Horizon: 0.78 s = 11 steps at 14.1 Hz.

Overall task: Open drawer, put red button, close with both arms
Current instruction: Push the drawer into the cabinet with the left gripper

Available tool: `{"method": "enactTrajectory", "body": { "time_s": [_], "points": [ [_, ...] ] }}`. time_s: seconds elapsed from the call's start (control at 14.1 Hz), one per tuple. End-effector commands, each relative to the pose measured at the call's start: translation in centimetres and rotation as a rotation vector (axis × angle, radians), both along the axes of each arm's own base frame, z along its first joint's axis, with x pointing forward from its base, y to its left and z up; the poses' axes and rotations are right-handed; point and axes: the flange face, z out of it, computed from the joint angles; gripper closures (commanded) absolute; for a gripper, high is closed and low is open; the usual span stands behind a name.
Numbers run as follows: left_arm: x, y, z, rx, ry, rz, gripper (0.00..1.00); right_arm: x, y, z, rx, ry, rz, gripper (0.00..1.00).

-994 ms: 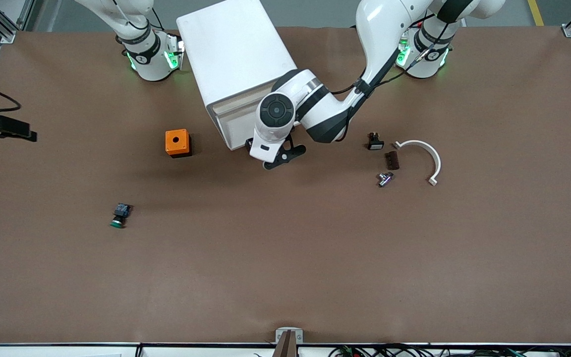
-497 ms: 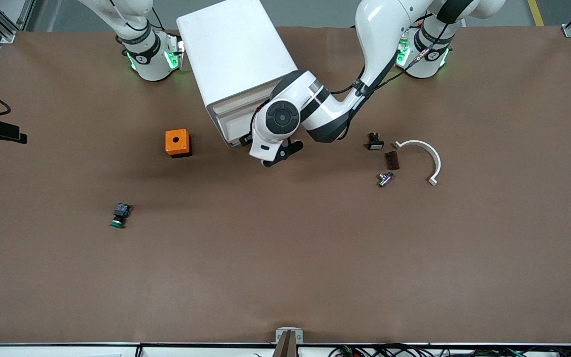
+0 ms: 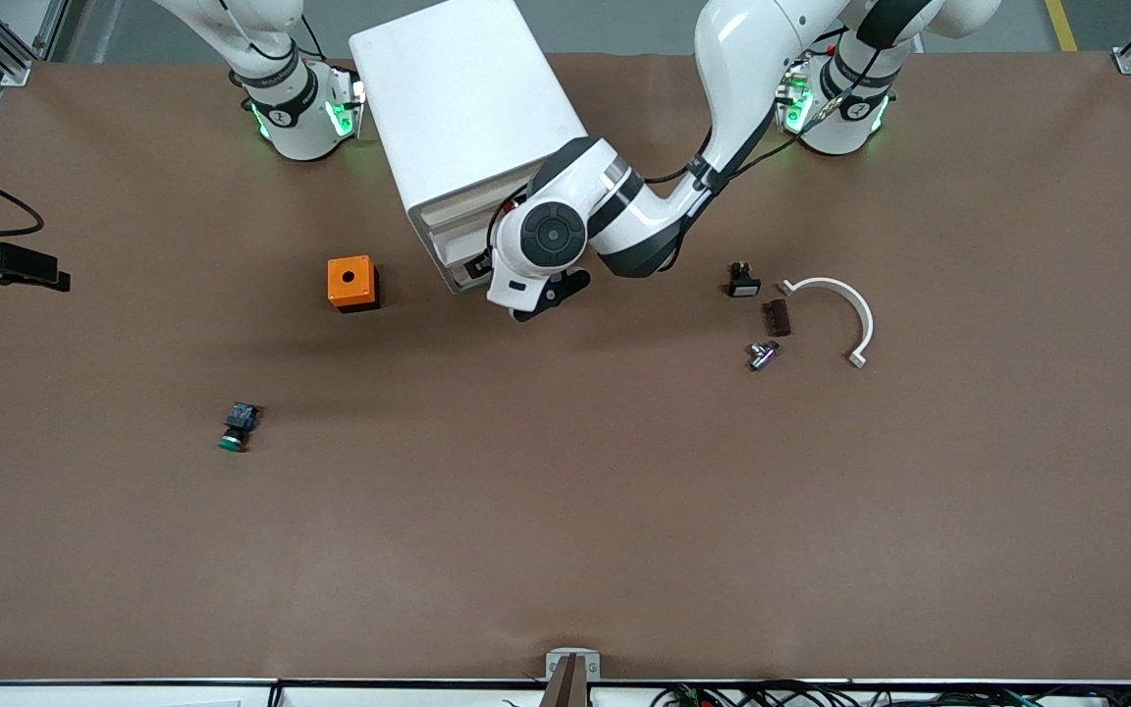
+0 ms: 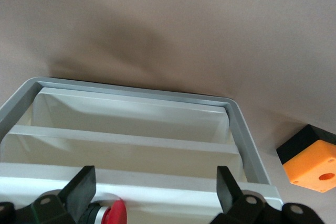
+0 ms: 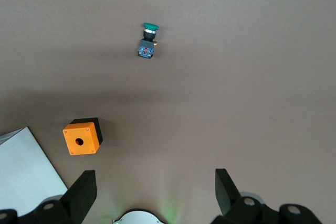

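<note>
Left claw (image 4: pixel 152 192) wide open over red button (image 4: pixel 114 214) in drawer (image 4: pixel 239 129).

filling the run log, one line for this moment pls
left claw: open at cabinet front | red button: in drawer | right claw: open, waiting
</note>
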Motion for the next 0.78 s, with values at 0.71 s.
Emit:
{"method": "enactTrajectory", "body": {
  "time_s": [0.71],
  "points": [
    [-1.9,-1.7,-1.2,-0.102,0.167,0.082,0.0,-2.6,-0.4,4.6,-0.031,-0.041,-0.104,0.0]
  ]
}}
